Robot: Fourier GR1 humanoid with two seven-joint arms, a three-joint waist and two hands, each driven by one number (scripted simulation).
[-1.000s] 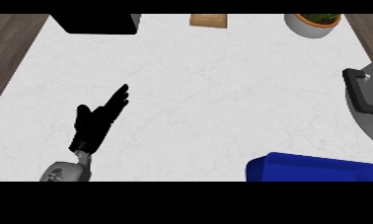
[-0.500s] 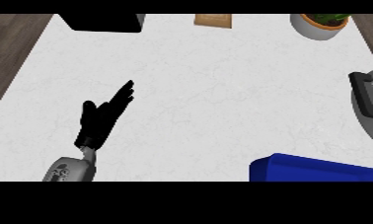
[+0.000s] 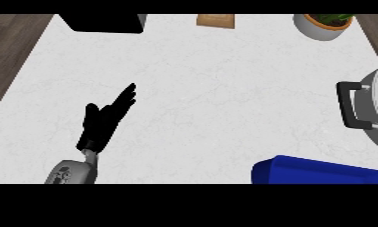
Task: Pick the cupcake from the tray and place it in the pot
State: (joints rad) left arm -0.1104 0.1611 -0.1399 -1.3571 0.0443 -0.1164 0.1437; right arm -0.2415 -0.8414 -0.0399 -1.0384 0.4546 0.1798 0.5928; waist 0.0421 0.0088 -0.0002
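The left hand (image 3: 103,121) shows in the lower left part of the head view, over the white counter (image 3: 221,86). Its fingers (image 3: 125,96) are straight and lie close together, pointing up and to the right, and the thumb stands a little apart on the left side. The hand holds nothing. Below the hand, its grey forearm (image 3: 70,173) comes in from the lower edge.

Far to the right of the hand and a little lower than it, a blue tray (image 3: 310,171) shows at the lower edge; only its upper part is visible. The cupcake cannot be seen, so I cannot tell where on the tray it is.

Also far to the right of the hand, at about the height of the fingertips, a grey pot (image 3: 369,102) stands at the right edge, with a black handle (image 3: 348,105) turned towards the hand. The pot is cut off by the edge and its inside does not show.

Well beyond the fingertips, at the far side of the counter, there are three things: a black box (image 3: 103,22) almost straight ahead of the hand, a small wooden board (image 3: 216,20) ahead and to the right, and a potted plant (image 3: 325,25) far to the right in the corner. All of these are well apart from the hand.
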